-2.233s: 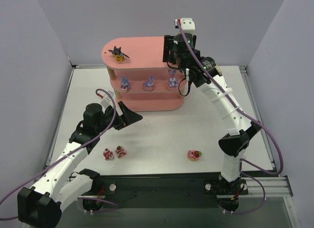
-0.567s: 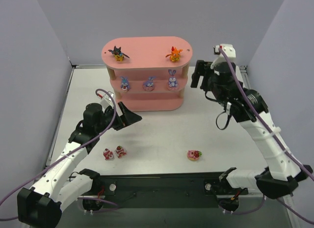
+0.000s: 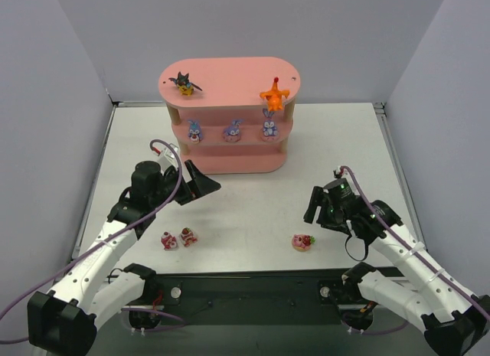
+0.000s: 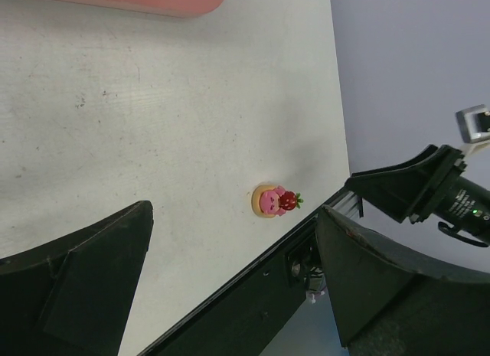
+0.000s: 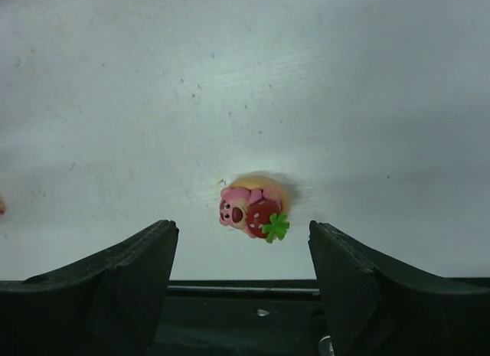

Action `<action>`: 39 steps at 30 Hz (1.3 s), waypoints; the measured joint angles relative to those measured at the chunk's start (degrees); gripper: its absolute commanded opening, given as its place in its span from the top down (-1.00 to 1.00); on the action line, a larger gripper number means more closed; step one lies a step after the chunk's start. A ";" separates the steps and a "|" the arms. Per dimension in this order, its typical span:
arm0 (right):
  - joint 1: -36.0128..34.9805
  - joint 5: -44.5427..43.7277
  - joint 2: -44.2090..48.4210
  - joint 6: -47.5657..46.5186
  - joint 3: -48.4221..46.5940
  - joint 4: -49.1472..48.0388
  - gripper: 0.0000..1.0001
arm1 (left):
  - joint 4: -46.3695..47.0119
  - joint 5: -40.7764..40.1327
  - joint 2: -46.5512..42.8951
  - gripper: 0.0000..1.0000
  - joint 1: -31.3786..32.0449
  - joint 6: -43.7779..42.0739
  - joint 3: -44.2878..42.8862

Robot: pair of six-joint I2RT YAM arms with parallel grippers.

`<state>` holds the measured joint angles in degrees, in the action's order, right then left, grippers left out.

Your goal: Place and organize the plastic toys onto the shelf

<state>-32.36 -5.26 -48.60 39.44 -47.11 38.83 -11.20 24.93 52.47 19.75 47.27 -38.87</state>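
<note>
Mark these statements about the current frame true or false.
1. Three bunnies stand on the shelf's middle board. True.
2. The bat lies on the table. False: it stands on the shelf's top board.
3. The right gripper is shut on a toy. False: it is open, and the toy nearest it lies on the table.
4. Three red-and-white toys lie on the table. True.
5. The left gripper is open and holds nothing. True.
</note>
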 measured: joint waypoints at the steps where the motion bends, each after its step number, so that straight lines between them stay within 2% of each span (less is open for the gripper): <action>1: -0.24 0.59 0.02 1.57 1.46 0.52 -0.42 | -0.04 -0.09 0.04 -0.95 0.00 0.02 0.02; 8: -1.49 2.21 -0.02 7.08 6.14 0.72 -0.39 | -0.35 -0.28 0.11 -0.95 0.00 0.57 0.98; 20: -3.02 6.40 -8.07 6.38 8.55 -8.11 -0.36 | -1.31 -0.50 1.38 -0.95 0.02 1.14 1.57; 28: -3.65 7.74 -6.86 6.25 11.15 -7.87 -0.31 | -1.49 -0.48 1.66 -0.95 0.02 1.62 3.02; 35: -3.69 7.50 -5.68 8.61 13.97 -6.64 -0.18 | -1.51 -0.46 1.66 -0.95 0.02 1.62 3.78; 39: -3.69 7.08 -7.72 9.14 14.25 -6.73 0.03 | -1.51 -0.26 1.73 -0.95 0.02 1.60 3.78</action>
<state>-36.05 1.83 -56.31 48.58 -32.86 32.10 -12.71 24.67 54.19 19.77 48.86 -35.09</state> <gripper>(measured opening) 0.561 0.974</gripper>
